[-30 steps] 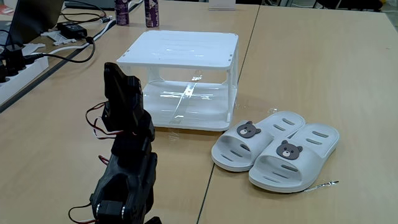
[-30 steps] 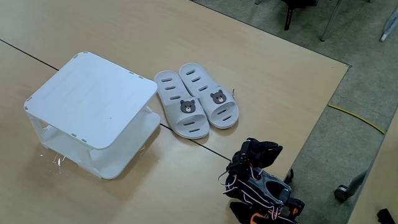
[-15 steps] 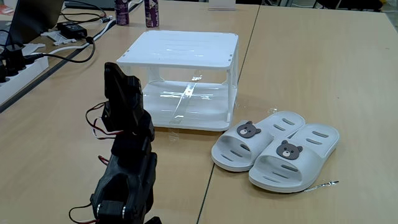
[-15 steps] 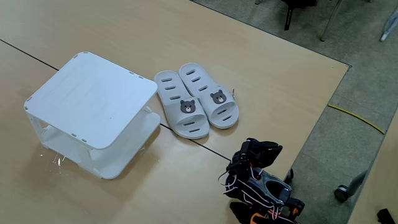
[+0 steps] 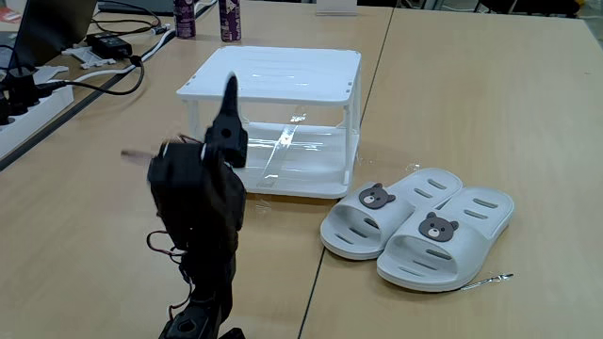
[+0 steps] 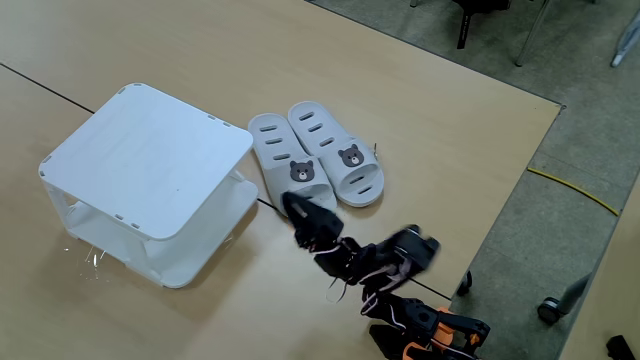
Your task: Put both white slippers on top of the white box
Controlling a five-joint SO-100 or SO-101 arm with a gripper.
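Fixed views, two of them, on one black robot arm over a wooden table (image 5: 471, 104). Jaws blurred in both; whether apart or together cannot be told. Nothing seen held. Gripper (image 6: 298, 212) raised well above the table in the high-angle fixed view, tip appearing over the toe end of the nearer slipper, not touching. From the table-level fixed view, gripper (image 5: 229, 105) raised and pointing up, seen against the front of the white box (image 5: 273, 73). Black arm (image 5: 200, 221) behind it, thin red and black wires looping off the joints, orange parts at the base (image 6: 440, 330) near the table's edge.

White slippers (image 6: 315, 165) side by side on the table, touching along their inner edges, each with slotted vents and a small bear-face badge (image 5: 377, 197) on the strap. Pair lying just beside the white box (image 6: 150, 160), at its right in both fixed views. Box top bare, ribbed, glossy; lower shelf visible between thin corner legs.

Beyond the box, two dark bottles (image 5: 207, 17) at the far table edge. Black cables (image 5: 89, 80) and a power strip (image 5: 24, 108) off to the left in the table-level fixed view.
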